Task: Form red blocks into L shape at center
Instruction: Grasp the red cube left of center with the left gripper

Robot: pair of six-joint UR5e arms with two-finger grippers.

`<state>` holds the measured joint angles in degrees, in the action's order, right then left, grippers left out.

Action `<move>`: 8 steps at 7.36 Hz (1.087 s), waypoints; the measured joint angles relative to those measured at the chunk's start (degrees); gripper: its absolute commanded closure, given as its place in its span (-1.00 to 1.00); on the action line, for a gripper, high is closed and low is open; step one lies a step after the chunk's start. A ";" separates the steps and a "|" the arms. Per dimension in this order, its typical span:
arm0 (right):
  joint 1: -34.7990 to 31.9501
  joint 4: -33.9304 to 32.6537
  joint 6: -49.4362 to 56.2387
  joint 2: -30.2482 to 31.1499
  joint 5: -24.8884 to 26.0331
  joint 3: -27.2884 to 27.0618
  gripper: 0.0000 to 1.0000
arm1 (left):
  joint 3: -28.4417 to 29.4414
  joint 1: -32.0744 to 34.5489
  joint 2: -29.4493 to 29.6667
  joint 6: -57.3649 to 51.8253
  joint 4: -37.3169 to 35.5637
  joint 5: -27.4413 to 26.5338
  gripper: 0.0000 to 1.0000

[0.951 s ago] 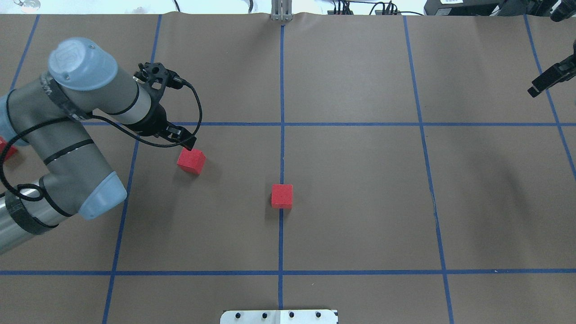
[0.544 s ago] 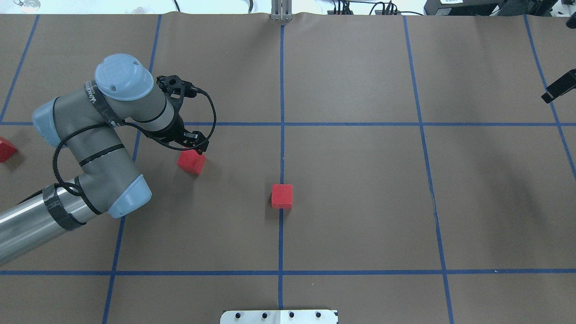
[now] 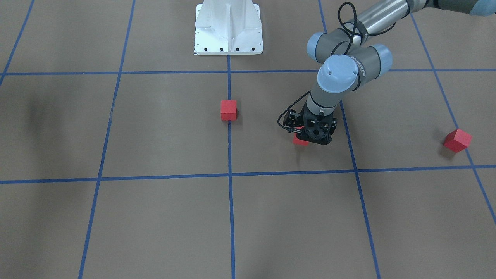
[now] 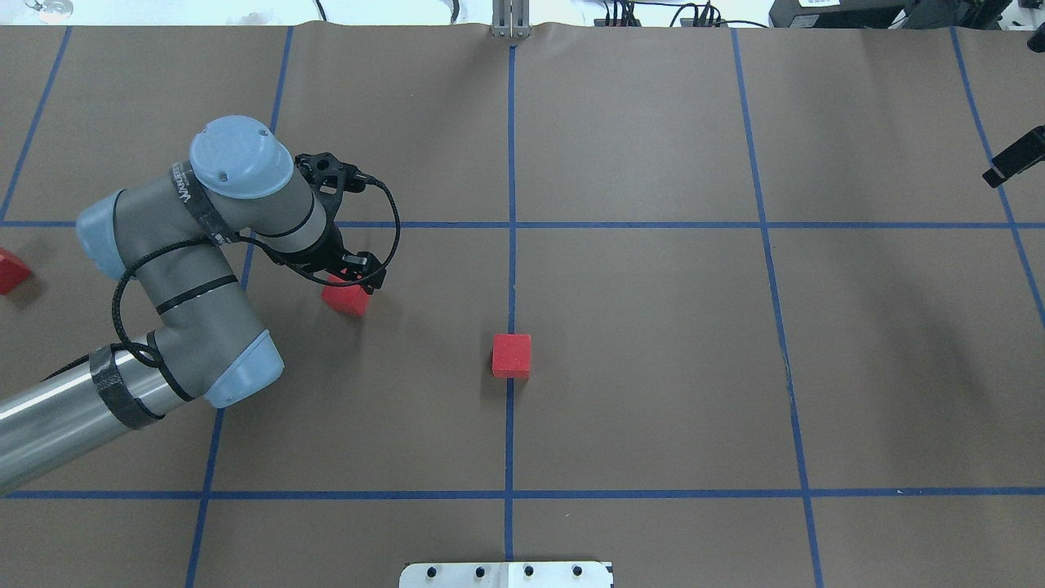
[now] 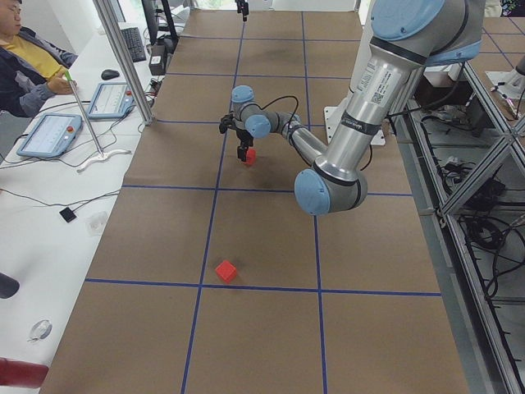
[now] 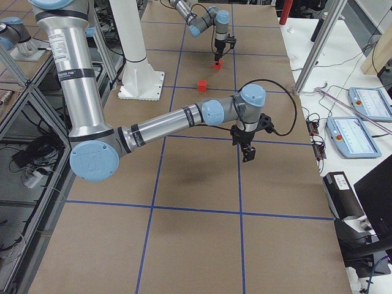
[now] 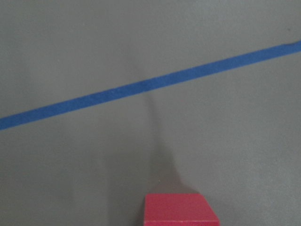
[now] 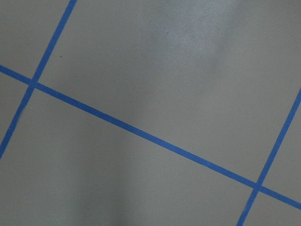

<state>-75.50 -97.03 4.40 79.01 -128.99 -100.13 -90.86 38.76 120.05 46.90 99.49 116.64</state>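
While the grey left arm enters from the lower left of the overhead view, elbow folded and wrist pointing down, the left gripper hangs over the far edge of a small matte red cube left of the frame's middle. The wrist housing masks the fingertips, and the left wrist view shows only the cube's top at its bottom edge, so whether the spread jaws are touching the cube cannot be told. This cube sits skewed to the blue tape grid. A second red cube rests square on the vertical blue line, on the central stretch of brown matte surface, with a span of bare brown surface between the two cubes. A third red cube lies cut by the frame's left edge, well apart. At the right edge, the right gripper hovers above the table on the outstretched right arm; its jaws are wide open. A white metal mounting plate occupies the bottom centre.
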 measured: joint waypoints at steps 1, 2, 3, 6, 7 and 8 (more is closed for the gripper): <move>0.00 0.00 0.00 -0.01 0.03 0.01 -1.00 | 0.12 -0.11 0.12 0.44 -0.02 -0.01 -0.65; 0.00 0.00 0.00 -0.04 0.04 0.01 -1.00 | 0.29 -0.14 0.27 0.58 -0.06 -0.01 -0.66; 0.00 0.00 0.00 -0.08 0.05 0.02 -1.00 | 0.40 -0.16 0.42 0.63 -0.06 -0.01 -0.68; 0.05 0.00 0.00 -0.09 0.11 0.02 -1.00 | 0.73 -0.17 0.75 0.14 0.00 -0.01 -0.66; 0.08 0.00 0.00 -0.09 0.13 0.02 -1.00 | 0.79 -0.17 0.76 -0.03 0.00 -0.01 -0.13; 0.08 0.00 0.00 -0.09 0.16 0.04 -1.00 | 0.88 -0.17 0.76 -0.12 0.00 -0.03 0.67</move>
<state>-75.42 -97.03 4.39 78.93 -128.83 -100.08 -89.99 38.58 120.81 46.78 99.49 116.61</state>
